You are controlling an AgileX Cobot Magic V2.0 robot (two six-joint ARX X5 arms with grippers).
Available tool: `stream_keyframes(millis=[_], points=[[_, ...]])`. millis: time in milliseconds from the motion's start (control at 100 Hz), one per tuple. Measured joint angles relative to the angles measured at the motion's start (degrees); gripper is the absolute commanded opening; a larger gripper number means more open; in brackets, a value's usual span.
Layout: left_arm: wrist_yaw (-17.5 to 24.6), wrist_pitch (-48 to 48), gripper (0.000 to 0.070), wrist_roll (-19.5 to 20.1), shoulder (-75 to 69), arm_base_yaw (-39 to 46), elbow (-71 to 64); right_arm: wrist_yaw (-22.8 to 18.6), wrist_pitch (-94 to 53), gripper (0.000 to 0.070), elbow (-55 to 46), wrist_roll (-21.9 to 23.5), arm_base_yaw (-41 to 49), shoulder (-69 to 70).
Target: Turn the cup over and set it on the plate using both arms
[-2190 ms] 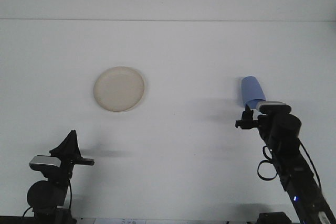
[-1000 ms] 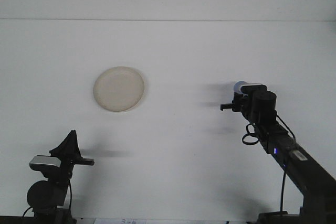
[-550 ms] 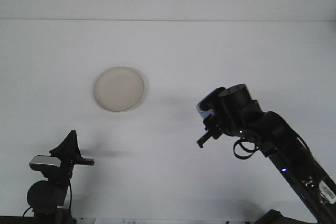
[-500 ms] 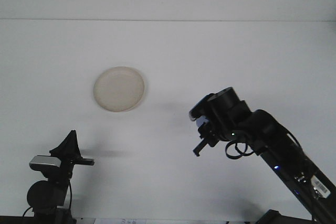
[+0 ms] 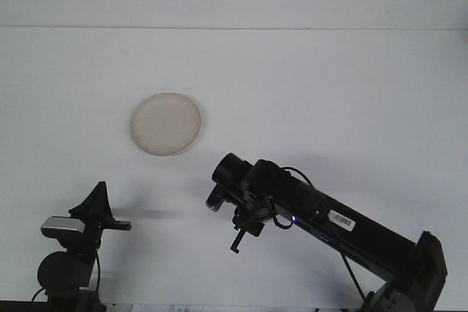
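You could not pick out the cup for certain at this moment. It no longer stood on the right of the table [image 5: 344,100] where it had been earlier, upright just beyond the right gripper [image 5: 235,215]. The only hint was a small pale patch [image 5: 213,205] at the forward end of the right arm [image 5: 329,217], tucked against the dark gripper body. Whether that was the cup's rim, you could not tell. How the right gripper stood around it was also hidden by its own housing, so you could not tell its state.

Since the earlier pictures your right arm had swung a long way. It had gone from the right side, through the middle, to low across the centre, its end now pointing left. It lay stretched and low over the table, from the lower right corner to just left of the middle.

The plate [image 5: 167,123] had not moved. It sat bare on the left half of the table, beyond and to the left of the right gripper, apart from it.

The left gripper [image 5: 102,213] stayed parked at the lower left, well apart from the plate and from the right arm. It was closed and empty.

You had open table between the two grippers and all around the plate. The far edge of the table ran straight across, well beyond the plate.
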Motion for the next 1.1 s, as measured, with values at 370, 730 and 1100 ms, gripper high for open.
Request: stream_keyframes(millis=[370,730,1100], points=[[0.0,0.0,0.0015,0.0,0.0,0.0,0.0,-0.09,1.86,0.0138,0.0,-0.02,0.39,3.13],[0.0,0.0,0.0015,0.0,0.0,0.0,0.0,-0.22,0.17,0.0416,0.17,-0.04,0.48,3.13],[0.0,-0.02,0.0015,0.0,0.0,0.0,0.0,-0.26,-4.24,0.0427,7.82,-2.69,-2.4,0.28]])
